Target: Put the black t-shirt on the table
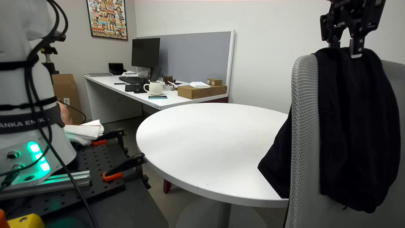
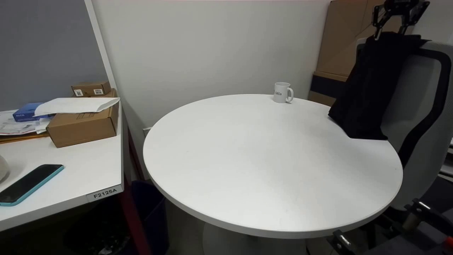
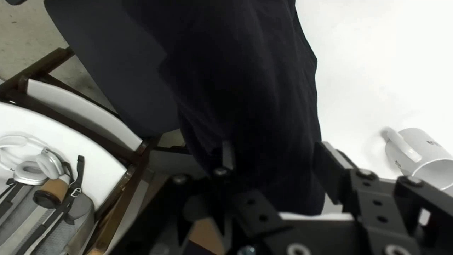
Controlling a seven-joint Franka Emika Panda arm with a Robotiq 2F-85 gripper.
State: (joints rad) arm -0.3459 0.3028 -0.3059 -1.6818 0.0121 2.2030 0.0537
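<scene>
The black t-shirt [image 1: 357, 133] hangs limp over the top of a chair back. Its inner side falls toward the table, and its lower edge lies at the rim of the round white table [image 1: 205, 142]. This also shows in an exterior view, with the t-shirt [image 2: 368, 88] at the right side of the table [image 2: 254, 152]. My gripper [image 1: 345, 49] points down at the top of the chair back, its fingertips at the t-shirt's upper fold. In the wrist view the gripper [image 3: 277, 156] is open, with t-shirt cloth [image 3: 247, 88] between and below the spread fingers.
The grey mesh chair back [image 1: 303, 133] stands against the table's edge. A white mug [image 2: 282, 92] stands on the table near the t-shirt. A desk [image 1: 126, 88] with a monitor, boxes and a mug stands behind. Cardboard boxes [image 2: 339, 39] stand behind the chair.
</scene>
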